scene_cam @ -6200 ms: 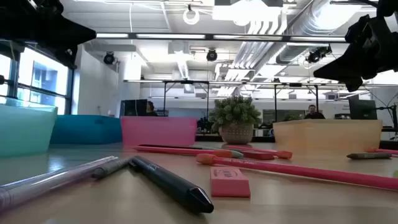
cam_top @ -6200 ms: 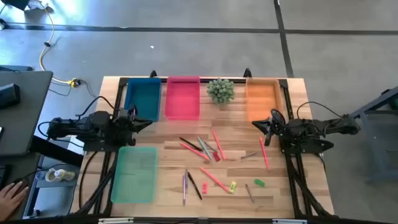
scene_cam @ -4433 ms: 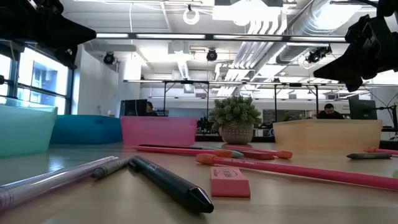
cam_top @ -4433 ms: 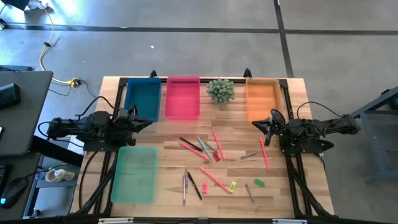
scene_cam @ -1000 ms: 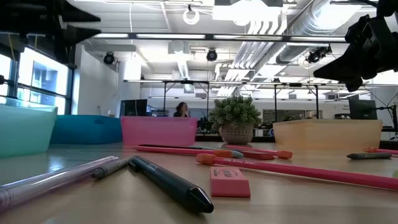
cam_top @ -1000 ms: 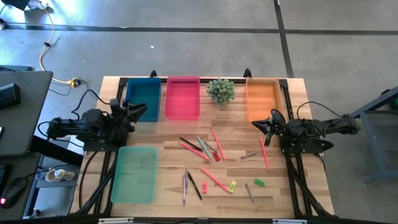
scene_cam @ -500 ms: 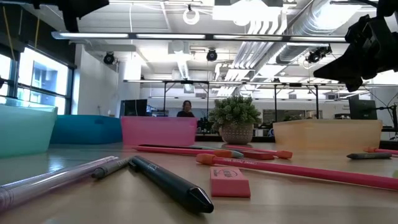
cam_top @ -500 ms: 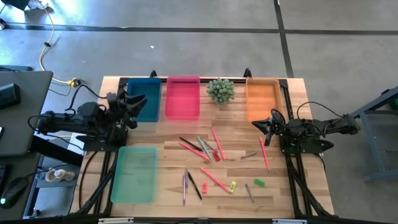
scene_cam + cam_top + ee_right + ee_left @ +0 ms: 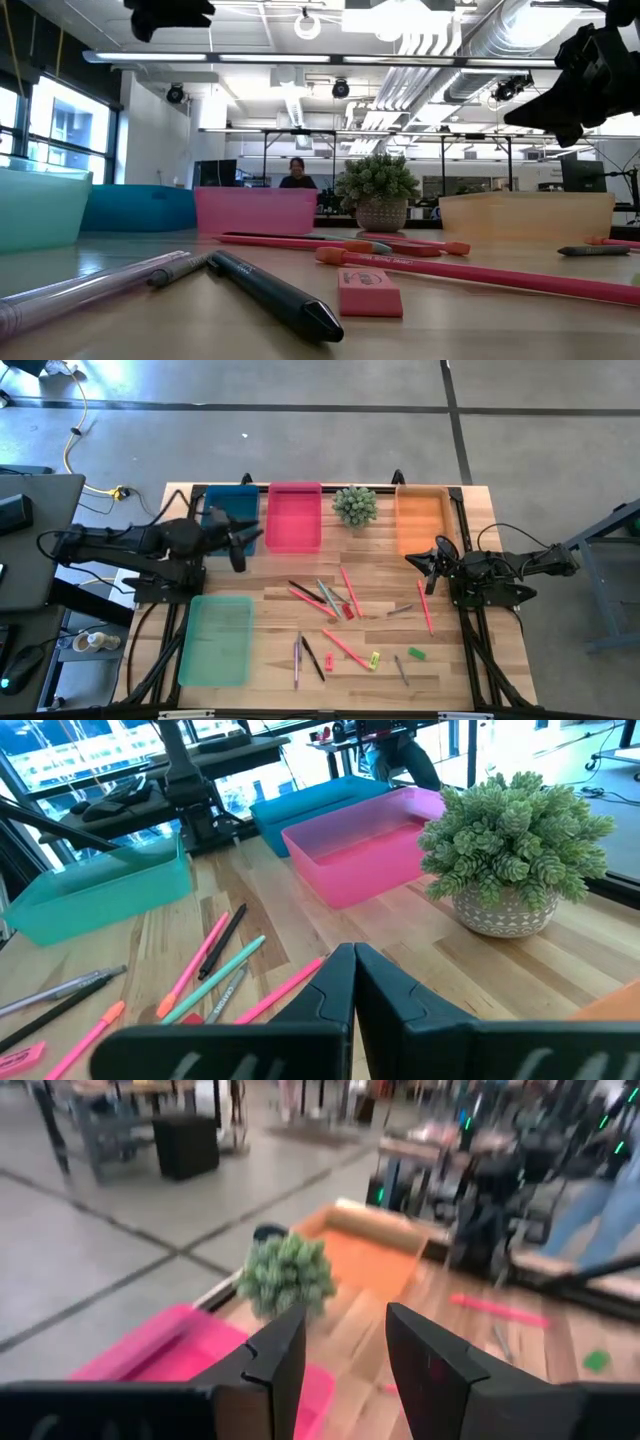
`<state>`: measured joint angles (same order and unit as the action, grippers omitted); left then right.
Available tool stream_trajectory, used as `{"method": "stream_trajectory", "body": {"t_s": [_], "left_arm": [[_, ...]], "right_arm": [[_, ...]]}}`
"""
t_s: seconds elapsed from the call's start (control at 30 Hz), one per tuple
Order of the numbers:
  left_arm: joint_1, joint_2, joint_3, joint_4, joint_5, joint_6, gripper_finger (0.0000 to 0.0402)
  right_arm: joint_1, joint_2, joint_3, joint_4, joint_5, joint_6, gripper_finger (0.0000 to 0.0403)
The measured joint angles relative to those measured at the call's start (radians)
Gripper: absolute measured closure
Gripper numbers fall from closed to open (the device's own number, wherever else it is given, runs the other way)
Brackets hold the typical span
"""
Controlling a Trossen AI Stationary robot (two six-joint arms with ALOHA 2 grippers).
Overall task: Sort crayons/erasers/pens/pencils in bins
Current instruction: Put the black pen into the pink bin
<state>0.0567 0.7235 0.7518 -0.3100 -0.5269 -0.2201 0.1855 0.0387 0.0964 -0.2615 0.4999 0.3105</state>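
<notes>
From above: left gripper point(image 9: 240, 545) raised by the teal and pink bins point(image 9: 293, 518); erasers point(image 9: 416, 653) lie near-right, unsorted. Left wrist: fingers spread, empty. Right wrist: right gripper point(image 9: 354, 982) pinched closed, idle. Descend squarely over one eraser.

The high view looked straight down on the table point(image 9: 460, 660). The low view sat at tabletop height, close behind a pink eraser point(image 9: 369, 293). Both wrist views shared the potted plant point(image 9: 288, 1275).
</notes>
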Motion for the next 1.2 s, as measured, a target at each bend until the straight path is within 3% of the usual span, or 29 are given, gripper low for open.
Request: {"method": "stream_trajectory", "body": {"t_s": [0.5,0.63,0.97,1.2], "left_arm": [[0.135,0.336,0.227,-0.264,0.352,-0.012,0.0275],[0.142,0.420,0.273,-0.311,0.369,0.024,0.0275],[0.136,0.622,0.365,-0.336,0.446,0.135,0.0275],[0.118,0.736,0.394,-0.337,0.471,0.156,0.0275]], "right_arm": [[0.000,0.000,0.000,0.001,0.003,0.003,0.0402],[0.000,0.000,0.000,0.002,0.003,0.043,0.0402],[-0.001,0.000,0.000,0.003,0.031,0.417,0.0402],[-0.001,0.000,0.000,0.003,0.031,0.450,0.0402]]}}
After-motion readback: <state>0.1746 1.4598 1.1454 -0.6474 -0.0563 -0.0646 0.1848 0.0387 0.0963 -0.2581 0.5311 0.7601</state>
